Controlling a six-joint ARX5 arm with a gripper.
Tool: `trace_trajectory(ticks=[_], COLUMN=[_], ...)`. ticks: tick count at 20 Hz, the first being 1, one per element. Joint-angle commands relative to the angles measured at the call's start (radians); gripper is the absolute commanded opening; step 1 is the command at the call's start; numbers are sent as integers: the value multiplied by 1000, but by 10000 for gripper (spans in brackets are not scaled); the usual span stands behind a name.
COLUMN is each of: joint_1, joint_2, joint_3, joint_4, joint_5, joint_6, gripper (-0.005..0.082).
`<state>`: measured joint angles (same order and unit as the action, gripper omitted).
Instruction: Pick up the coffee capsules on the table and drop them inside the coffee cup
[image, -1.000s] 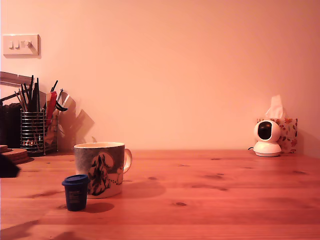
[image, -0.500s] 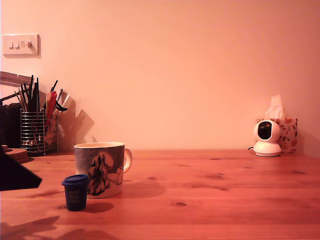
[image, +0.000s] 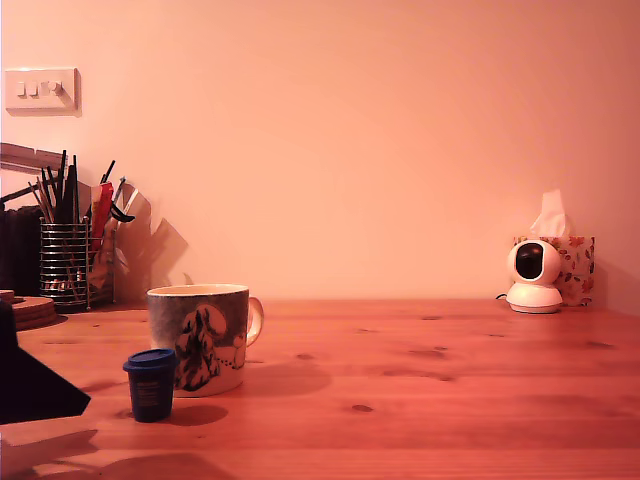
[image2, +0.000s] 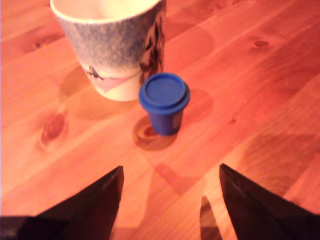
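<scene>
Exterior view: end effector (image: 35, 390) enters as a dark wedge at the worktop's (image: 450, 400) near left corner, possibly only one finger. Blue coffee capsule (image: 151, 384) stands upright near the front-left edge, just before the coffee cup (image: 200, 338).

Wrist view: end effector (image2: 170, 187) spread wide and empty above bare wood; capsule (image2: 164, 102) beside the cup (image2: 107, 45), apart from both fingers.

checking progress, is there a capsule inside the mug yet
Cannot tell. The wrist view shows only the upper inner wall of the coffee cup, pale and bare; its bottom is cut off. One blue coffee capsule stands on the table beside it, ahead of the open gripper.
</scene>
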<state>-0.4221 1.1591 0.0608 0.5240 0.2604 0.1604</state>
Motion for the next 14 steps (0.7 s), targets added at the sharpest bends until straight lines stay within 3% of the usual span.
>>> trace_trajectory(ticks=[1, 3, 14], joint_1=[-2, -2, -2], joint_2=[33, 66, 231], joint_3=[16, 31, 113], joint_4=[10, 11, 54], joint_5=[13, 24, 42], joint_6=[10, 31, 31], gripper=[554, 554, 554])
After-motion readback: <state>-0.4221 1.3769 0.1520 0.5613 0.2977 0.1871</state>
